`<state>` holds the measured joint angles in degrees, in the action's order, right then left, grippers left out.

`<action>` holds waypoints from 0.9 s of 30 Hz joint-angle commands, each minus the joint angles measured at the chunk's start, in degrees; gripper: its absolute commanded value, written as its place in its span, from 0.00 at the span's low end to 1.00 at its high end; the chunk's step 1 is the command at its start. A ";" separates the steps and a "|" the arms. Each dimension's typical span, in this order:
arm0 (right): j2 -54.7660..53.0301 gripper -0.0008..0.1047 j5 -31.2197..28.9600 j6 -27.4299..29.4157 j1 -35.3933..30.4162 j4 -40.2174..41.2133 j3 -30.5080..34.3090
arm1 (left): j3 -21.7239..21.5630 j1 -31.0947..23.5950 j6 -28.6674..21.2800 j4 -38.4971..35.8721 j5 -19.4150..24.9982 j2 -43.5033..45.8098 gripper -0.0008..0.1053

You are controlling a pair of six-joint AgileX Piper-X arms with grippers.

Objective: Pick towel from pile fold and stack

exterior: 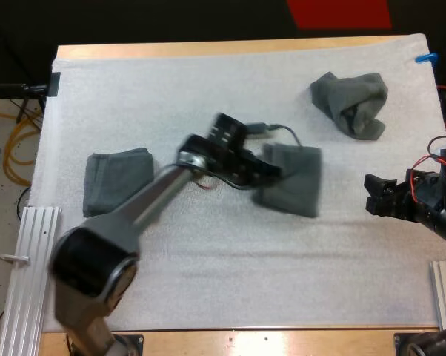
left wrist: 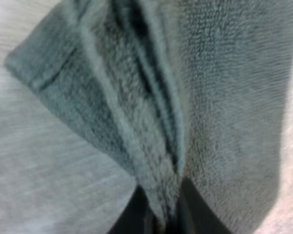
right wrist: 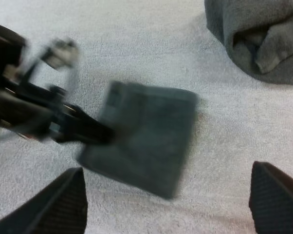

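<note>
The folded towel [exterior: 295, 182] sits right of the middle of the white mat [exterior: 223, 274]. Whether it rests on the mat or hangs just above it I cannot tell. My left claw [exterior: 273, 172] is clenched on its left edge. In the left wrist view the black fingers [left wrist: 195, 212] pinch the layered cloth from both sides.

The crumpled towel [exterior: 353, 104] lies apart from it, toward the mat's far right corner. The folded stack [exterior: 118, 182] rests well off on the left side of the mat, beside my left arm.

My right claw [exterior: 371, 194] hovers at the mat's right edge, released — its fingers [right wrist: 64, 204] stand wide apart, clear of any cloth, and face the folded towel. The mat covers a wooden worktop [exterior: 208, 49].
</note>
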<state>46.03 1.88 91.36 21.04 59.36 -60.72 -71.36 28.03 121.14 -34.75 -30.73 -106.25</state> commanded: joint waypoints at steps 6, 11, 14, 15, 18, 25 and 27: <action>-0.41 0.65 -0.18 0.14 -0.09 -2.58 0.42 | -0.50 -12.72 -14.33 -15.55 5.12 10.43 0.01; 0.07 0.65 0.28 0.14 -0.09 -3.68 0.41 | -0.50 -23.76 -18.29 -21.89 6.19 13.92 0.01; 0.07 0.65 0.77 0.14 -0.09 -4.13 0.41 | -0.50 -29.27 -20.54 -25.38 6.19 14.82 0.01; 0.07 0.65 0.86 0.14 -0.09 -4.12 0.41 | -0.50 -31.44 -21.33 -26.60 6.19 15.04 0.01; 0.07 0.65 0.92 0.14 -0.09 -4.21 0.41 | -0.50 -36.35 -23.68 -29.12 6.19 15.07 0.01; 0.07 0.65 0.92 -0.31 -0.09 -4.26 0.41 | -0.50 -42.92 -26.08 -31.08 6.07 15.67 0.01; 0.07 0.65 0.92 -0.62 -0.09 -4.26 0.41 | -0.50 -44.23 -26.33 -31.08 6.07 15.66 0.01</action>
<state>46.17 2.21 90.87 21.04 55.46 -60.31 -71.51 -15.93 95.26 -65.63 -24.83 -91.49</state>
